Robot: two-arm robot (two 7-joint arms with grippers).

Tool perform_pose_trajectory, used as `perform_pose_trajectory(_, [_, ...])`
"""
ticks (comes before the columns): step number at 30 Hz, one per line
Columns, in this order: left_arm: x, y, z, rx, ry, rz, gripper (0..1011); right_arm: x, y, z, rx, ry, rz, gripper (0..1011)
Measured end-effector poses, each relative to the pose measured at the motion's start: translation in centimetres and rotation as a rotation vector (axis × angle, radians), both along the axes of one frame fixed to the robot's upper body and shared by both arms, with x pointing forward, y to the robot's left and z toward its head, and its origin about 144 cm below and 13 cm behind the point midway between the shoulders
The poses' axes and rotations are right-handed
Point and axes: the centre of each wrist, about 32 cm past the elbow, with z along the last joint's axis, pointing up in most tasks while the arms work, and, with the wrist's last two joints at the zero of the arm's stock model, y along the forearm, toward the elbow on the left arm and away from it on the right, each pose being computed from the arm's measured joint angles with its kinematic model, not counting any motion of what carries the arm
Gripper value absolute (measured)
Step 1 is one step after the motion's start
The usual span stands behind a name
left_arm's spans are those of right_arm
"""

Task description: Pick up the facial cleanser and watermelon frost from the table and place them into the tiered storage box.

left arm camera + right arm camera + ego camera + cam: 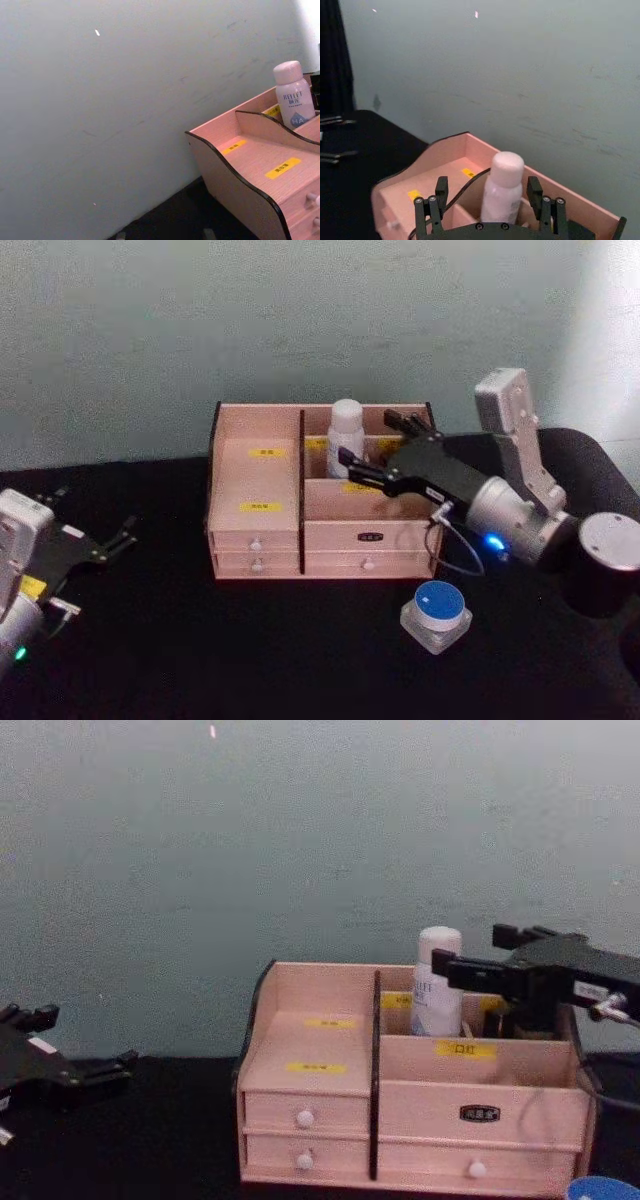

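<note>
The facial cleanser [346,432], a slim white bottle with blue print, stands upright in a rear compartment of the pink tiered storage box [255,480]. My right gripper [368,438] hovers over the box's right half, just right of the bottle, open. In the right wrist view the facial cleanser [502,186] stands in line between the spread fingers [441,192], apart from them. The watermelon frost [436,614], a squat clear jar with a blue lid, sits on the table in front of the box's right end. My left gripper [95,520] rests open at the far left.
The black table [250,650] has free room in front of and left of the box. A pale wall [300,320] rises close behind the box. The box's drawers [305,1118] are closed.
</note>
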Motion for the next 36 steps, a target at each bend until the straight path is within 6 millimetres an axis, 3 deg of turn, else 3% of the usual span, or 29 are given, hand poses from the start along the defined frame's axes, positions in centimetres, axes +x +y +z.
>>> perform_pose_trajectory(19, [0.0,0.0,0.0,0.000,0.000,0.000,1001,-6.7,-4.7,-0.9,-0.014,0.082,0.087,1002])
perform_pose_trajectory(36, [0.0,0.0,0.0,0.000,0.000,0.000,1001,-9.8,-6.0,-2.0,-0.088,0.215,0.065,1002])
